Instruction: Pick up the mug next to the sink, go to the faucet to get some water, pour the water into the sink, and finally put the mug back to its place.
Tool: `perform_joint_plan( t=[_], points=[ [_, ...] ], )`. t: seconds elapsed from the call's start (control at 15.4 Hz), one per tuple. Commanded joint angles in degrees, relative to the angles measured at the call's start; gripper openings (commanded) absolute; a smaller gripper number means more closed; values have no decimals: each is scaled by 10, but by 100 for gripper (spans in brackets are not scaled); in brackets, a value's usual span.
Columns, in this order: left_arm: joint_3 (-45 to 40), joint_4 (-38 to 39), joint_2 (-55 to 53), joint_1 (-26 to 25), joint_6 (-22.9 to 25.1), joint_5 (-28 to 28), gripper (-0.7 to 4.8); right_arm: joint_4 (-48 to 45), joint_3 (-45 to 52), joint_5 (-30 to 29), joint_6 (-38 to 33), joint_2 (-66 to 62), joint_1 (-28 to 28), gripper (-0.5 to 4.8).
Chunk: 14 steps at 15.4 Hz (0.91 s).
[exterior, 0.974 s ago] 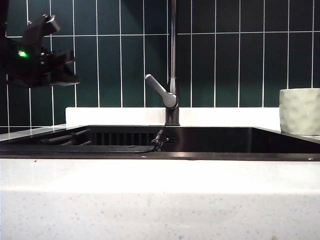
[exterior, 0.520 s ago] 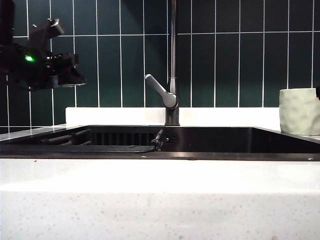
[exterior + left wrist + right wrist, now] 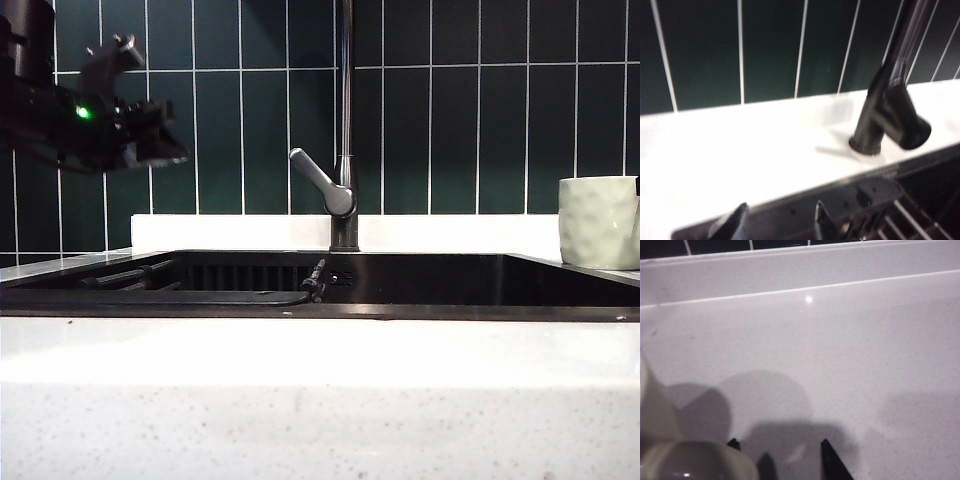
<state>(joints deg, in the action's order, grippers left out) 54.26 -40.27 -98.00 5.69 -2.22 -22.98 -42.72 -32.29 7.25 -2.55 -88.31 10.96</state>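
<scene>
Mug (image 3: pixel 599 222): sitting on the counter (image 3: pixel 300 400) right of the sink (image 3: pixel 400 285), not yet lifted. I am hovering my right gripper (image 3: pixel 780 460) just beside it, jaws partly open, nothing held. Faucet (image 3: pixel 345 130): standing behind the sink, lever (image 3: pixel 320 180) angled left, no water showing. My left gripper (image 3: pixel 775 225) is hanging high over the sink's left end, jaws apart, empty. Filling, pouring and replacing are all remaining, by my reckoning.

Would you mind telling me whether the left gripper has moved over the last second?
Yes. In the exterior view the left gripper has shifted rightward along the tile lines, toward the faucet.
</scene>
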Motion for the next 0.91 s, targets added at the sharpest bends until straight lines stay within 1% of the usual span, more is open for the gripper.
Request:
perform_joint_plan(
  t=[0.06, 0.19, 0.32, 0.39, 0.52, 0.58, 0.71, 0.78, 0.84, 0.91],
  points=[
    [3, 1, -8, 5, -2, -5, 166, -14, -11, -5, 0, -16, 5, 221],
    [3, 6, -12, 6, -1, -14, 165, -14, -18, -31, 0, -26, 6, 220],
    [3, 9, -13, 6, -1, -17, 166, -17, -21, -38, 0, -31, 6, 212],
    [3, 10, -13, 6, -1, -17, 165, -18, -22, -38, 0, -31, 6, 188],
    [3, 10, -13, 6, -2, -17, 165, -21, -22, -38, 1, -31, 6, 122],
    [3, 10, -13, 6, -2, -17, 165, -21, -22, -38, 2, -31, 6, 102],
    [3, 11, -13, 6, -2, -22, 165, -21, -22, -37, 2, -31, 6, 101],
    [3, 12, -13, 6, -2, -33, 165, -21, -22, -37, 2, -30, 6, 74],
    [3, 13, -13, 6, -2, -42, 165, -21, -22, -38, 2, -30, 6, 36],
    [3, 13, -13, 6, -4, -44, 165, -22, -22, -38, 2, -30, 6, 19]
  ],
)
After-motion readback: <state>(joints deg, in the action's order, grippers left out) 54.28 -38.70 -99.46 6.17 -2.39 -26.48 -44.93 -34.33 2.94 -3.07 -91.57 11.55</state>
